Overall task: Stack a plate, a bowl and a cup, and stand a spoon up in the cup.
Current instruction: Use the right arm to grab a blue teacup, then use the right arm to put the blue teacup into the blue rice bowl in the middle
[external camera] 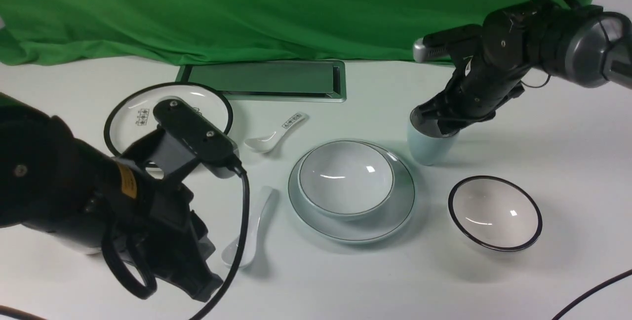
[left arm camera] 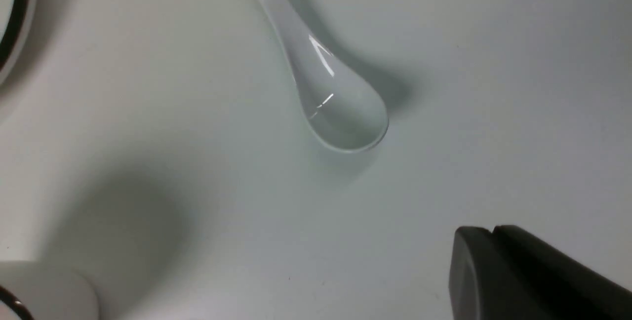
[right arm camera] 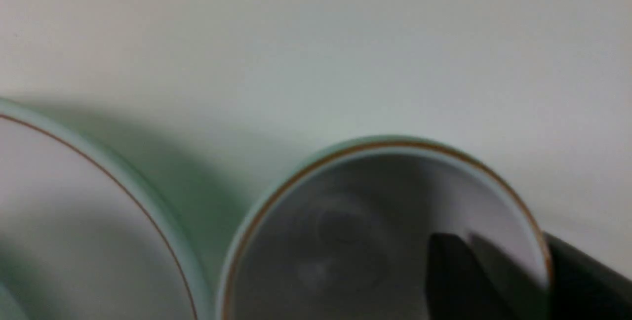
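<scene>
The green cloth [external camera: 296,14] looks soft and wrinkly. The bowl [external camera: 345,177] and long spoon [external camera: 254,226] look smooth and shiny.

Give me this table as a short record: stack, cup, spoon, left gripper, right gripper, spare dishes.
stack: pale bowl on the pale plate
cup: pale blue cup, upright, beside the stack, not on it
spoon: plain white spoon, lying flat, not in the cup
left gripper: shut, holding nothing
right gripper: at the cup's rim, one finger inside and one outside; firm grip unclear
spare dishes: black-rimmed plate, black-rimmed bowl, spoon with printed handle
</scene>
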{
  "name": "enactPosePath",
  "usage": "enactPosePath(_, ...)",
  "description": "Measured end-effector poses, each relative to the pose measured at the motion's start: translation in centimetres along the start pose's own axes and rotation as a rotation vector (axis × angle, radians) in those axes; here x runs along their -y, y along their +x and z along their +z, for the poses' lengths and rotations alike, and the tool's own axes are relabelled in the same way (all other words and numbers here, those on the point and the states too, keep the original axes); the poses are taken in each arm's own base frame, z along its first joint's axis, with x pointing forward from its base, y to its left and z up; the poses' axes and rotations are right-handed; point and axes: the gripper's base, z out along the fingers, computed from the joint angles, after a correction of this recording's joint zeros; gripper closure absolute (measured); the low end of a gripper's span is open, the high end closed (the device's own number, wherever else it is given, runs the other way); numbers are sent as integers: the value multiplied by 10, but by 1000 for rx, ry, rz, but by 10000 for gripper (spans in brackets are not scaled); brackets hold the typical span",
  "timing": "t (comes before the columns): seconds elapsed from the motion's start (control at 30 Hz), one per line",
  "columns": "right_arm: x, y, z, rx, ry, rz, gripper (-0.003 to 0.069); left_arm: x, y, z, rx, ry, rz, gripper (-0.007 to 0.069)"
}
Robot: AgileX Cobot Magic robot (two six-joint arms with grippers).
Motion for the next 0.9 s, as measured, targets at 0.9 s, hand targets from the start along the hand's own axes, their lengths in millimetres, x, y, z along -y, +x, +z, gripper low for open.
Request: enactPosePath(0.9,-112,-13,-25,-92,-280,-348,580,-49,3,5,77,-113,-362,618)
